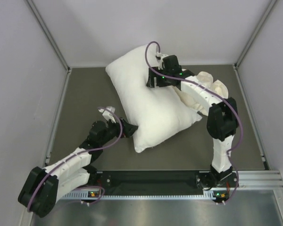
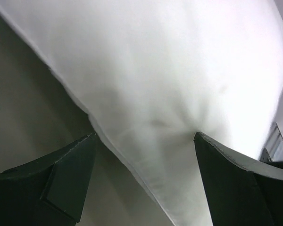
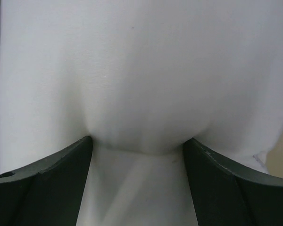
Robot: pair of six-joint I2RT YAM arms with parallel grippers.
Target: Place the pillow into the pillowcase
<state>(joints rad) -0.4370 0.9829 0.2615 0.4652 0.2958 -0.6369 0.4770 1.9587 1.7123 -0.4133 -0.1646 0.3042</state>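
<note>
The plump white pillow (image 1: 151, 103) lies slantwise on the dark table (image 1: 85, 103). My left gripper (image 1: 129, 128) is at its near-left edge. In the left wrist view the gripper (image 2: 145, 135) stands open, with the seam edge of the pillow (image 2: 179, 70) running between the fingers. My right gripper (image 1: 155, 80) is pressed down onto the pillow's far right part. In the right wrist view it (image 3: 137, 139) is open and the pillow (image 3: 141, 70) bulges between its fingers. The cream pillowcase (image 1: 212, 87) lies crumpled to the right of the pillow, partly under the right arm.
Pale walls (image 1: 28, 70) enclose the table on the left, back and right. A metal rail (image 1: 254, 176) runs along the near edge by the arm bases. Bare table shows left of the pillow and between the two arms.
</note>
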